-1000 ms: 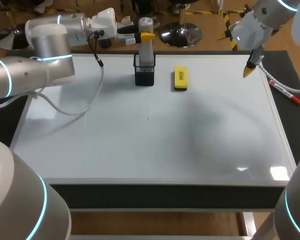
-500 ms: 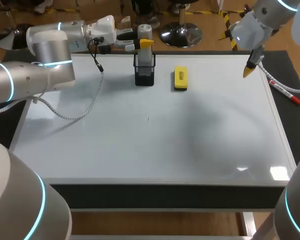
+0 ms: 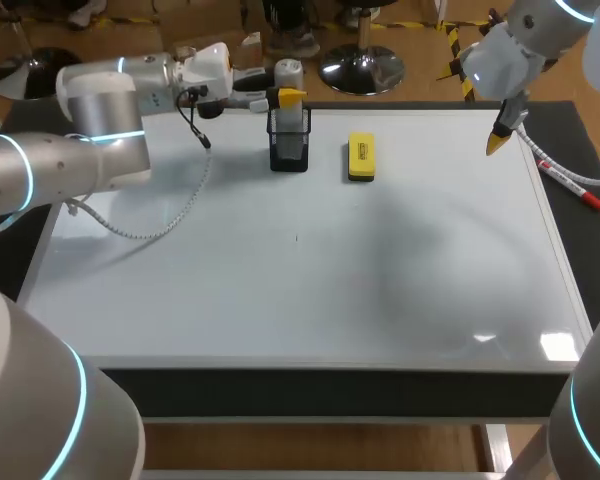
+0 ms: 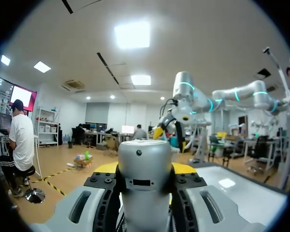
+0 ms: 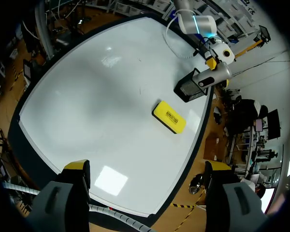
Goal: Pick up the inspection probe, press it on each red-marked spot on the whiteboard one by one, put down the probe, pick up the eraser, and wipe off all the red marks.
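Head view: where's the holder (image 3: 289, 150)?
– At the whiteboard's (image 3: 280, 300) far edge, probe (image 3: 289, 72) upright inside, left pincer (image 3: 288, 93) clenched on it.
– Eraser (image 3: 361, 158)?
– Just right of the holder; right pincer (image 3: 500, 140) released, farther right, over the board's edge.

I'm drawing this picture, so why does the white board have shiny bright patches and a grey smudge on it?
Head view: the bright patches at the front right corner of the whiteboard are lights reflecting; the grey area is a soft shadow, not dirt. Right wrist view: one glare patch too, and the fisheye lens bends the board's edges.
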